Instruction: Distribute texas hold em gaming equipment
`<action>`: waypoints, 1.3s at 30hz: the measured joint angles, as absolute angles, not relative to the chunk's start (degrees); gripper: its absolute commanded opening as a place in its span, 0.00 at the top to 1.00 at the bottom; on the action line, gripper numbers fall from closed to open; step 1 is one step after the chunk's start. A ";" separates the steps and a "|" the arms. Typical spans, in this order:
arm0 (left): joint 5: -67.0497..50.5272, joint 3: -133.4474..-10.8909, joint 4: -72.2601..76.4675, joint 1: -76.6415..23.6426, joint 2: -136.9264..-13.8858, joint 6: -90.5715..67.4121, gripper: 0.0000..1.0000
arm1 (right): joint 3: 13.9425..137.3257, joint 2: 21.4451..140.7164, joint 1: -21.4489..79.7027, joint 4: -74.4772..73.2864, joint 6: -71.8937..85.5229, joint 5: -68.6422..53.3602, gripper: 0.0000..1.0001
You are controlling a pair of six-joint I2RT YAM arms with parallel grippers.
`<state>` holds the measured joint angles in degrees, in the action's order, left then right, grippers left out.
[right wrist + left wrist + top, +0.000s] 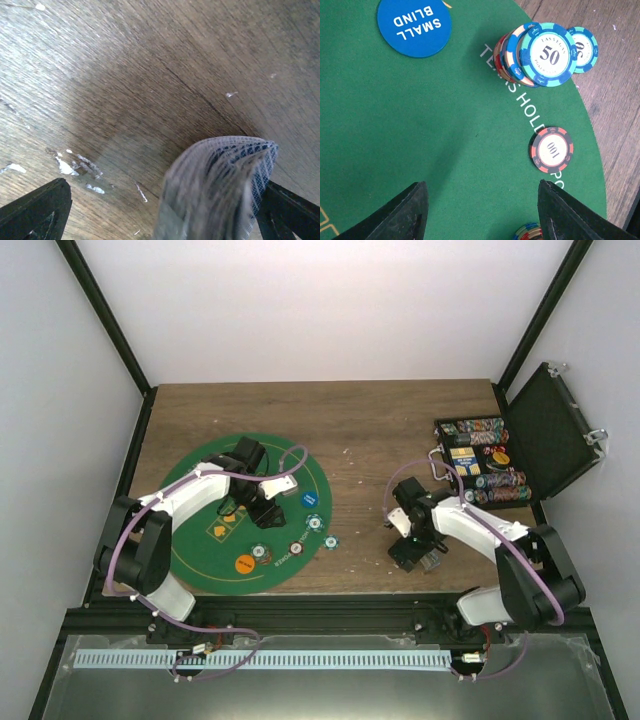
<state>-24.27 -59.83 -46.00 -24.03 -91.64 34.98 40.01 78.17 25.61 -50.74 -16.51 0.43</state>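
Over the mat the left gripper is spread, chips at 1 o'clock; the right gripper is spread, cards against its 3 o'clock finger.

One mat, one case, two discs (blue, orange).

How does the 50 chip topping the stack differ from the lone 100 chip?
The 50 chip has a teal-and-blue rim; the 100 chip has a red-and-dark one. The 50 chip caps a stack; the 100 chip lies alone, flat on the green mat. Both are round with white centres.
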 measured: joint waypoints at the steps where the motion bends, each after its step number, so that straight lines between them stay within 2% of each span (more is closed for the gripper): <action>1: -24.25 -59.83 -46.02 -24.03 -91.64 34.98 0.38 | 40.01 78.59 25.58 -50.61 -16.58 0.58 0.00; 18: -24.08 -59.83 -46.06 -24.03 -91.64 34.98 0.38 | 41.43 79.50 25.47 -51.13 -16.73 4.60 0.00; 29: -24.05 -59.83 -46.41 -24.03 -91.64 35.22 0.38 | 38.28 76.34 25.45 -51.29 -16.93 2.52 0.00; 31: -24.08 -59.83 -46.46 -24.03 -91.66 35.22 0.38 | 37.85 75.40 25.45 -51.42 -16.95 1.87 0.04; 35: -24.05 -59.83 -46.65 -24.03 -91.64 35.27 0.38 | 37.76 74.98 25.45 -51.40 -17.17 1.06 0.20; 39: -24.05 -59.83 -46.87 -24.03 -91.66 35.38 0.38 | 37.76 75.96 25.45 -51.13 -17.19 0.49 0.20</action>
<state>-24.05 -59.83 -46.87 -24.03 -91.66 35.38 37.76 75.96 25.45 -51.13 -17.19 0.49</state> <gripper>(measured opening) 0.620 0.799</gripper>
